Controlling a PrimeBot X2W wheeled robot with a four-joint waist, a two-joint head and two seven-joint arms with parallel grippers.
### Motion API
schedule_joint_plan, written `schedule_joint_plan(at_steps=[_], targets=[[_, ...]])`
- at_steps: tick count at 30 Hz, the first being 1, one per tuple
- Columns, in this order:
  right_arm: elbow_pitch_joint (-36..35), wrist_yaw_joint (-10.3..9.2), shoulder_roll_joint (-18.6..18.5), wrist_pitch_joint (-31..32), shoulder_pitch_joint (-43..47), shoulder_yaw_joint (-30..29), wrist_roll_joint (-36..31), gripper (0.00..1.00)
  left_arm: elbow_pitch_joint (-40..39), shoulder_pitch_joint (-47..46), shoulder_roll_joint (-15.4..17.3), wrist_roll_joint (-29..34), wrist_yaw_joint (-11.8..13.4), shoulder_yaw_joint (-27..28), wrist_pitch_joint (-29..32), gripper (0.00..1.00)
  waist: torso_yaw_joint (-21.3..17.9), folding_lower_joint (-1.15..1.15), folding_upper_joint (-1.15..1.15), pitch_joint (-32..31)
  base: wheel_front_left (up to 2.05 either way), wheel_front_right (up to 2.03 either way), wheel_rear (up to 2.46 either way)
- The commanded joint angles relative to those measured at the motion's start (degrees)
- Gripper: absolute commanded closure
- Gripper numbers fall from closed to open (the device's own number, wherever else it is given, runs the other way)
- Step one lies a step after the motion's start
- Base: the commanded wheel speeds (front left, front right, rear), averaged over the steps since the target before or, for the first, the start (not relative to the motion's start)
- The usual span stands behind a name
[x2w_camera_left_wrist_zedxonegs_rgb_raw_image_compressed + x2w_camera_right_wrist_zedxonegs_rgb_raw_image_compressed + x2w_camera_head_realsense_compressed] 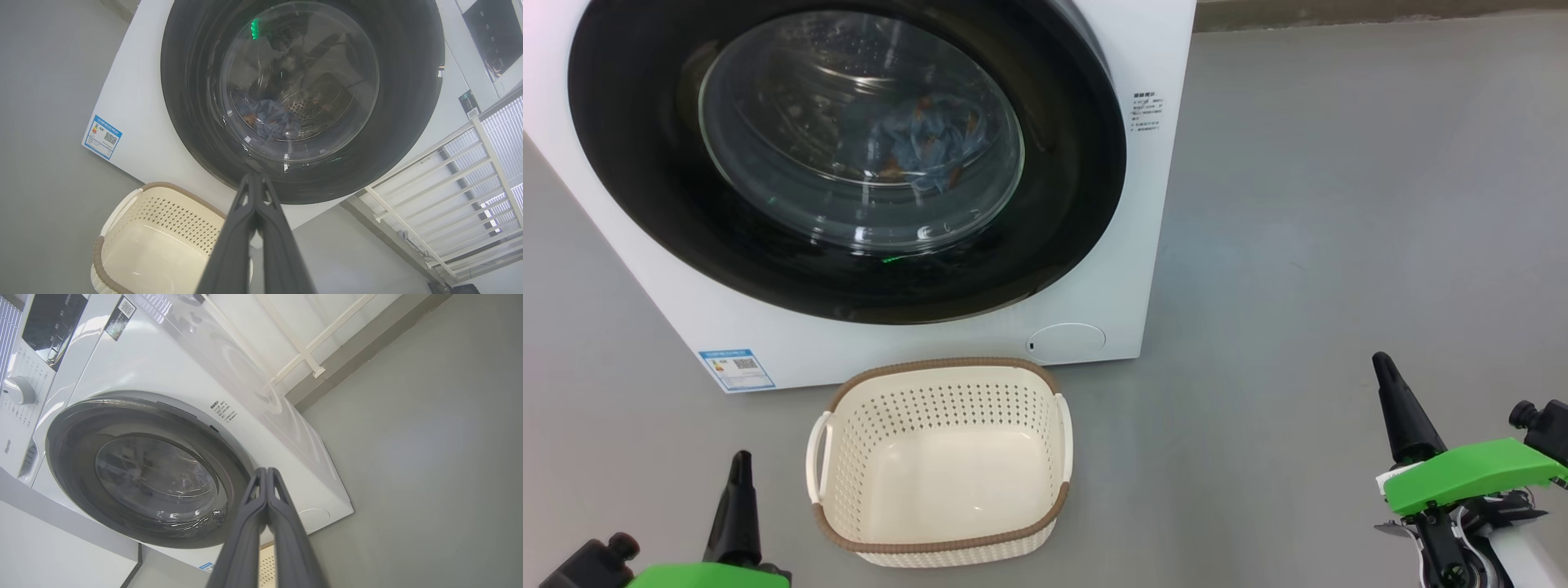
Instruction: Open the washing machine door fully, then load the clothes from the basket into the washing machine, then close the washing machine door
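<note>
Glass at the centre of the washing machine door [845,159] bulges inside its wide glossy black rim, and the door fills the upper left of the head frame, lying closed against the front of the washing machine [1152,204]. Behind the glass, right of centre, the clothes [927,147] show as a crumpled light blue bundle with small orange marks, resting in the steel drum; a second garment cannot be made out. On the white front panel below the door, a blue label sticker [736,370] sits at the lower left corner and a round filter cap [1066,341] at the lower right.

The basket [947,404] stands on the grey floor [1339,204] just in front of the machine, at bottom centre of the frame, its bare cream bottom showing.

The left gripper [740,461] sits at the lower left, apart from the basket; in its wrist view the two dark fingers press together at the tips, holding nothing. The right gripper [1382,363] is at the lower right, well apart from basket and machine, its fingers likewise pinched together on nothing.
</note>
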Motion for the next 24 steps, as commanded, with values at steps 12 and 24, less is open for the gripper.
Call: schedule_joint_plan(at_steps=[12, 24], targets=[[-1.88, 0.01, 0.78, 2.25, -0.09, -1.99, 6.53, 1.0, -1.93, -1.84, 0.02, -6.99, 0.11, 2.27, 2.18, 1.0, 0.04, 0.0, 0.0, -0.21, 0.0, 0.0, 0.0], [-2.09, 0.01, 2.08, 4.22, 0.29, -3.79, 12.04, 1.0, -2.11, -1.95, -0.53, -13.17, 0.12, 3.29, 4.21, 1.0, 0.07, 0.0, 0.0, -0.43, 0.0, 0.0, 0.0]])
